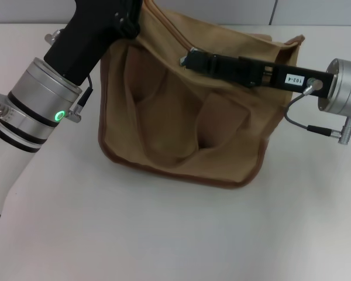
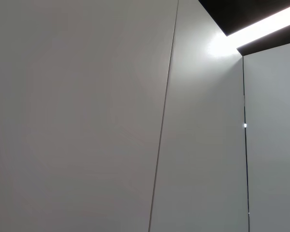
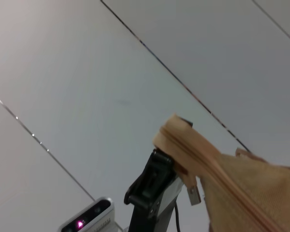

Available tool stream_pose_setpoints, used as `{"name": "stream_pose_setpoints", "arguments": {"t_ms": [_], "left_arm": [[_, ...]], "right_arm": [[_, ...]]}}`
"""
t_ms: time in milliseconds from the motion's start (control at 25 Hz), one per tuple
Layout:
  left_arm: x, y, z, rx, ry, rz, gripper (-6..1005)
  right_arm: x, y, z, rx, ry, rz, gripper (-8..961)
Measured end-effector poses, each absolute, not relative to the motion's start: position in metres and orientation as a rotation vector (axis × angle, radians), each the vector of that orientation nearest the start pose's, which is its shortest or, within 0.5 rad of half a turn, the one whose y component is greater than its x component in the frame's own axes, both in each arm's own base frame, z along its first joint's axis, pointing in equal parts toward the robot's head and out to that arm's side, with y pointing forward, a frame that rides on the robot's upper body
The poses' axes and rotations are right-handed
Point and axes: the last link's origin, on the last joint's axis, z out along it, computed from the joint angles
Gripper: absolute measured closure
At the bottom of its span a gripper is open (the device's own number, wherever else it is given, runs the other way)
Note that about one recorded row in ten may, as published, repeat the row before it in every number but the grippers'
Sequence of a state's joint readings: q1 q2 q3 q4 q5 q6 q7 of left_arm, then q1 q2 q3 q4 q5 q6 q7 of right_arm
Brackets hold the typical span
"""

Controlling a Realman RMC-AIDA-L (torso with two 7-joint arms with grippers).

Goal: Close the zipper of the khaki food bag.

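The right claw (image 1: 190,58) reaches in from the robot's right and lies over the top of the boxy tan canvas food bag with brown-trimmed edges (image 1: 181,129). Whether it is spread or pinching something cannot be told here. The left claw (image 3: 154,179) sits against the bag's raised end corner on the robot's left. It is pinching the corner.

In the right wrist view, the long khaki-taped zipper line (image 3: 217,176) runs up to that corner and looks joined along the stretch that shows. The small silver metal pull tab (image 3: 194,194) hangs just beside the left claw, near the end of the track. The closing therefore seems nearly done.

To finish well, the left claw should probably keep the corner taut, so the tape stays straight. Any last pull should follow the zipper line, not lift away from it. A slack or twisted corner could jam the slider. The bag stands on the white tabletop (image 1: 164,234).
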State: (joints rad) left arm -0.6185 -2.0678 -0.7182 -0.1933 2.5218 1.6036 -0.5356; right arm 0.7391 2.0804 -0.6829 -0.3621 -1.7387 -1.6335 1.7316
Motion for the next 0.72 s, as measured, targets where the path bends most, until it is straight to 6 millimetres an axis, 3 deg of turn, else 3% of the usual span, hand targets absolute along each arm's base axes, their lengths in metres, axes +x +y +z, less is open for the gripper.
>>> {"name": "stream_pose_setpoints", "arguments": {"t_ms": [280,480,720], "left_arm": [[-0.192,0.34,-0.021,-1.907,-0.272,-1.495,896],[-0.19,0.341,-0.021,-1.909,-0.268,-1.497,895],[-0.184,0.345,-0.019,-1.914,-0.243,-1.508,894]], "right_arm": [[0.181,0.357,-0.029,-2.666,1.226,1.28,198],[0.187,0.348,-0.024,-2.665,1.247,1.326,198],[0.218,0.314,0.015,-2.578,1.165,1.522,198]]}}
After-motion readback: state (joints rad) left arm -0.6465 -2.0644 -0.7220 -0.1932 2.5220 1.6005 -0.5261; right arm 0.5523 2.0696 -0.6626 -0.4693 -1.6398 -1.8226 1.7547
